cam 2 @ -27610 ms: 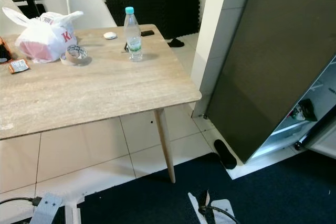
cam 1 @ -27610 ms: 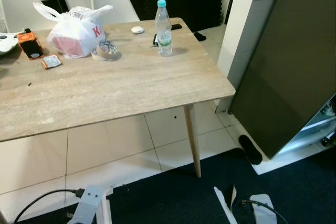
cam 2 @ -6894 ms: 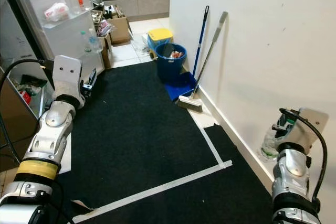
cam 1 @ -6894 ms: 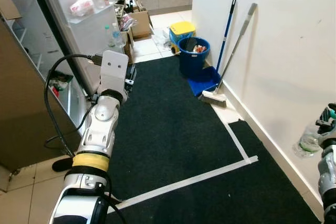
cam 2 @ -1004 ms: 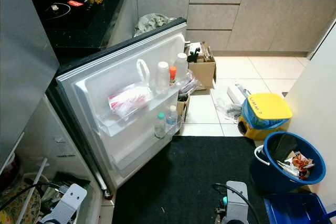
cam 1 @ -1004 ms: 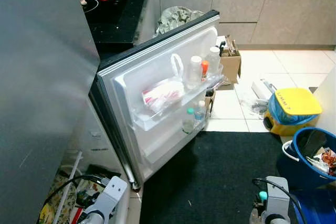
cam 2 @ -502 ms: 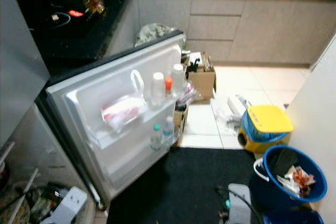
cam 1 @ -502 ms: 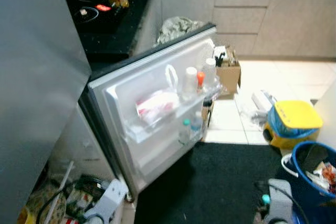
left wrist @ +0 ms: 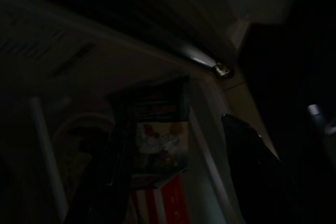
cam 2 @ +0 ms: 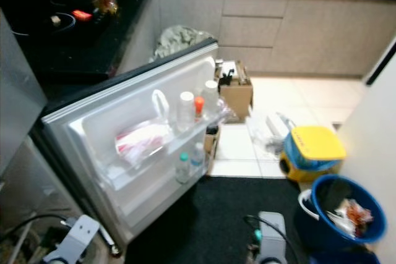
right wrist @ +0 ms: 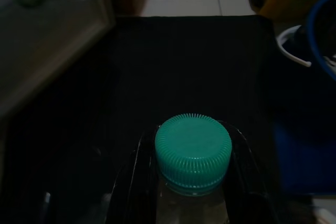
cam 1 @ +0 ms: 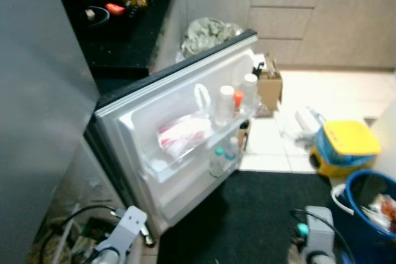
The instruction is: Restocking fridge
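Kitchen corner, seen from above, slightly blurred. Fridge door stands swung open at centre, white inside, with two shelves. Upper shelf: red-and-white bag with white loop handle, two pale containers and an orange-capped bottle. Lower shelf: two small clear bottles, one with a green cap. Grey fridge body fills the left edge; its low interior shows cluttered packets near the left arm.

Floor: black mat in the near ground, pale tiles beyond. Far side: beige cabinets under a black counter holding a snack bag and small items. Crumpled grey-green cloth sits behind the door's top edge. Cardboard box on the tiles past the door. Right side: yellow-lidded bin, then a blue bucket with rubbish, nearer.

Left gripper: low by the fridge's bottom compartment, fingers spread, a printed carton visible between them in deep shade; no contact can be made out.

Right gripper: low at the near right over the mat, fingers pinching the neck of a clear water bottle with a teal ribbed cap, held upright, well short of the door shelves.
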Available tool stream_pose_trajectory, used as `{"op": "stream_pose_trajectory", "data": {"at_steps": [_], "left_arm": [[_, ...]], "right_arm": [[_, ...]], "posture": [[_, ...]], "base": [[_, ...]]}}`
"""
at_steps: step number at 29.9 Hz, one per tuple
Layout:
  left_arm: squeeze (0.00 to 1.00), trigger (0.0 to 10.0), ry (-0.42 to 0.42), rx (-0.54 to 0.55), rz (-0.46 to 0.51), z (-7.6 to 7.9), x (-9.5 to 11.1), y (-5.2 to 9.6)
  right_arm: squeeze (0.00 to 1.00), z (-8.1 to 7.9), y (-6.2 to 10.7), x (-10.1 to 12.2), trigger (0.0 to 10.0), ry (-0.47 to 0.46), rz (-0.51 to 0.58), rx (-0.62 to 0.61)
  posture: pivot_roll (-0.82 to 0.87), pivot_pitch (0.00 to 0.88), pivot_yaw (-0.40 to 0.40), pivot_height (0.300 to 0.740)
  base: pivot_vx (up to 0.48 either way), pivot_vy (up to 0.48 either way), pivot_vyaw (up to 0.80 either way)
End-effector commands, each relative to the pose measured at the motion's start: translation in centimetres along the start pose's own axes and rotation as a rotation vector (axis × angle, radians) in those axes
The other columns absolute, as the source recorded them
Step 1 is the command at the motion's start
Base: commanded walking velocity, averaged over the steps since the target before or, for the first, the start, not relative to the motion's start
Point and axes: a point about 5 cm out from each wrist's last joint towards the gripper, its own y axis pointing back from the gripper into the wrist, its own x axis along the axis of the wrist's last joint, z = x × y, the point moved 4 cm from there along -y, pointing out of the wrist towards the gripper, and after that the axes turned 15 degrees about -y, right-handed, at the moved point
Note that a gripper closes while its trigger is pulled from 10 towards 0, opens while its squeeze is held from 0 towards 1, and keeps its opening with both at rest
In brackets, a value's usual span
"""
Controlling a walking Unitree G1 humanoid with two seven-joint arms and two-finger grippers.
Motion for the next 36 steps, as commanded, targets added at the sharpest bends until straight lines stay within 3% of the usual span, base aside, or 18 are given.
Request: {"op": "stream_pose_trajectory", "data": {"at_steps": [1, 16, 36], "left_arm": [[0.0, 10.0, 0.002, -0.01, -0.001, 0.45, -0.02, 0.09], [0.0, 10.0, -0.003, -0.005, -0.008, 0.42, -0.07, 0.09], [0.0, 10.0, -0.006, 0.001, -0.022, 0.26, -0.22, 0.04]], "right_arm": [[0.0, 1.16, 0.02, 0.47, 10.0, -0.001, 0.012, -0.03], [0.0, 1.19, 0.0, 0.49, 10.0, 0.007, 0.009, -0.028], [0.0, 1.26, -0.04, 0.61, 10.0, 0.012, 0.009, -0.029]], "posture": [[0.03, 0.0, -0.007, 0.74], [0.04, 0.0, -0.01, 0.74], [0.04, 0.0, -0.011, 0.74]], "base": [[0.0, -0.409, 0.0], [0.074, -0.377, 0.0], [0.394, 0.0, 0.0]]}}
